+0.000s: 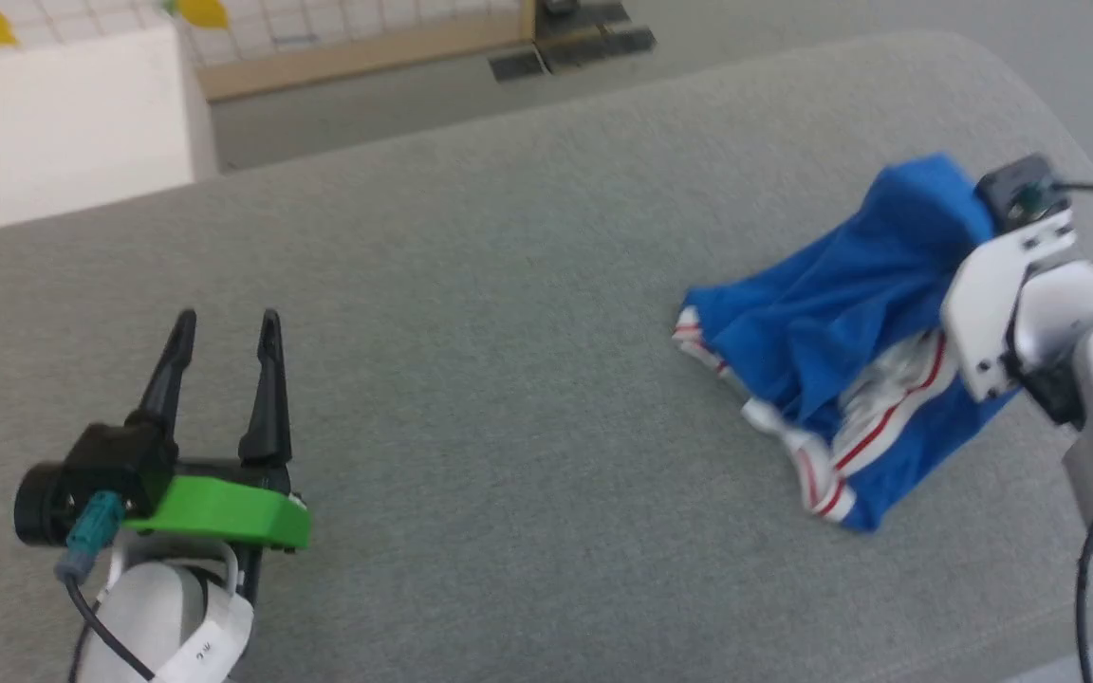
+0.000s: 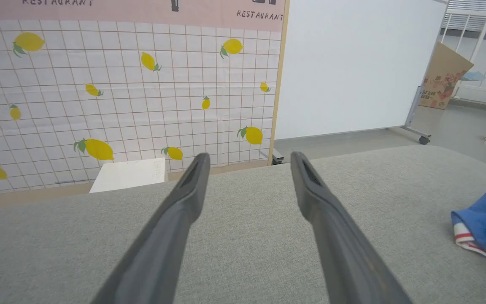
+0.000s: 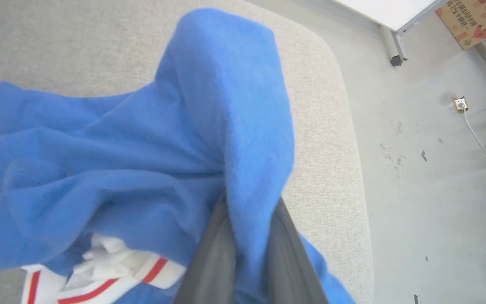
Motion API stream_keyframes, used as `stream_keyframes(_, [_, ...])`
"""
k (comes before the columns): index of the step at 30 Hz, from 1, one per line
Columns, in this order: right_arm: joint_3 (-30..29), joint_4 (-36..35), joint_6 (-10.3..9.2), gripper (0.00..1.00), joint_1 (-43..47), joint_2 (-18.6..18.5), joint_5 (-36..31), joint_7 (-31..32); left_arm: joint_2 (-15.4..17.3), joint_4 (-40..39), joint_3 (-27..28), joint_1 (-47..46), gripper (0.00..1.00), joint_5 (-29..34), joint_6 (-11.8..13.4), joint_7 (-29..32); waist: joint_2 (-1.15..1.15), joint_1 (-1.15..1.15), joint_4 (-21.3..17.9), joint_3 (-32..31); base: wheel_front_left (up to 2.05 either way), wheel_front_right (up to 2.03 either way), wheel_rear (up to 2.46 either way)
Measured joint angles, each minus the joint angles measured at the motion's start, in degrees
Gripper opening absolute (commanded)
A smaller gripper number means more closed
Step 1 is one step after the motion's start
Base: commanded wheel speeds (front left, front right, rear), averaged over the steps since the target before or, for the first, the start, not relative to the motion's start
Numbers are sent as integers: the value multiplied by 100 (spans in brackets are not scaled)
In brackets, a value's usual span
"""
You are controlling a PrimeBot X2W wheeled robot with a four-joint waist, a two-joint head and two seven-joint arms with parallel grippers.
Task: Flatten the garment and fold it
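The garment is a bright blue jersey with white and red-striped edges, bunched in a heap at the right of the grey cushioned surface. One fold is pulled up into a peak. My right gripper is shut on that blue fold, the cloth draped over both dark fingers; in the head view only its pale wrist shows beside the heap. My left gripper stands open at the lower left, far from the garment, nothing between its fingers. A corner of the garment shows in the left wrist view.
The surface's rounded right edge lies just beyond the garment, with grey floor and a cable past it. A white box and a lemon-patterned wall stand behind the surface. A white board on wheels stands at the back right.
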Motion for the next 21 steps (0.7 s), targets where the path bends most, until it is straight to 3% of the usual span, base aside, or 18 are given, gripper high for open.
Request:
stream_keyframes(8, [-1396,586,0,0,-753,126,-1270,-1110,662,-320,-37,-290,100,96,-16,74,0,0,-581,968,0,0,0])
stream_keyframes(18, [-2771,969,0,0,-1070,390,-2288,-1971,862,-601,13,-454,100,94,-12,293,0,1,-802,1753,0,0,0])
stream_keyframes(19, [-2840,1036,0,13,-1070,427,-2354,-2054,859,-593,18,-453,100,88,-3,291,0,1,-783,1780,0,0,0])
stream_keyframes(20, [-2869,1084,0,37,-1070,447,-2406,-2126,849,-587,18,-452,100,87,10,282,0,1,-764,1790,0,0,0])
stream_keyframes(21, [-2902,1137,0,100,-1070,476,-2464,-2219,839,-567,20,-444,100,84,16,263,0,1,-740,1790,0,0,0])
